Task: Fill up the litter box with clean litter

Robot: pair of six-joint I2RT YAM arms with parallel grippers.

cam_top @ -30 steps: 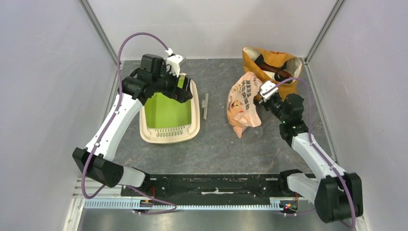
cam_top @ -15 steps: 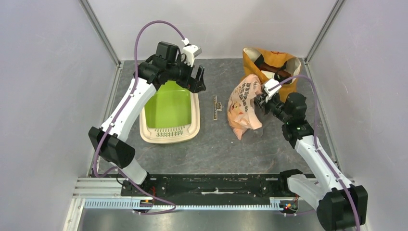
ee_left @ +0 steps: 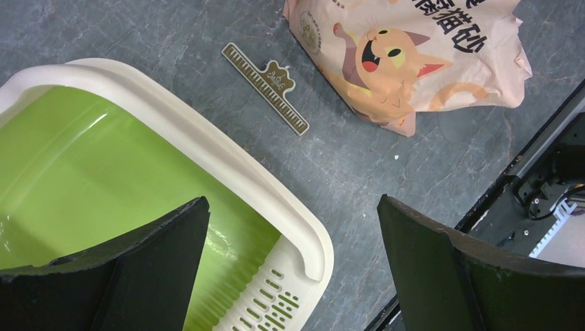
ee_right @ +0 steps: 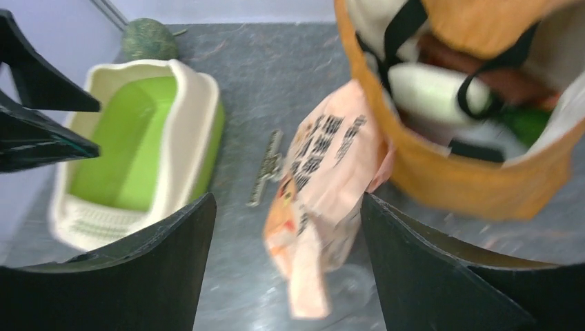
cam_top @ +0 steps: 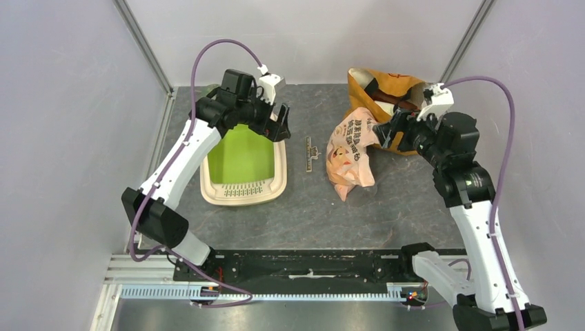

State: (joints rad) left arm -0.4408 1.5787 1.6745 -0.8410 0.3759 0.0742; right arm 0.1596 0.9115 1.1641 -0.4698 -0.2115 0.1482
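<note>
My left pincer (cam_top: 282,123) gaped empty above the far right rim of the litter box (cam_top: 279,174). My right pincer (cam_top: 381,134), open and empty too, was well right of it.

Robot lab test cell, not home. Plain pale panels (cam_top: 62,138) on left, right and far sides, framed by bare aluminium posts (cam_top: 143,45) at far corners. Dark grey stone-pattern mat (cam_top: 331,214) as work surface. Slotted aluminium rail (cam_top: 310,294) and black base plate (cam_top: 310,264) along near edge; left arm (cam_top: 172,172) and right arm (cam_top: 483,227) mounted there, purple cables (cam_top: 196,65) looping loose. Household props laid out on mat: litter box (cam_top: 281,169) left, printed cat bag (cam_top: 348,148) centre-right, mustard fabric bag (cam_top: 359,86) far right
</note>
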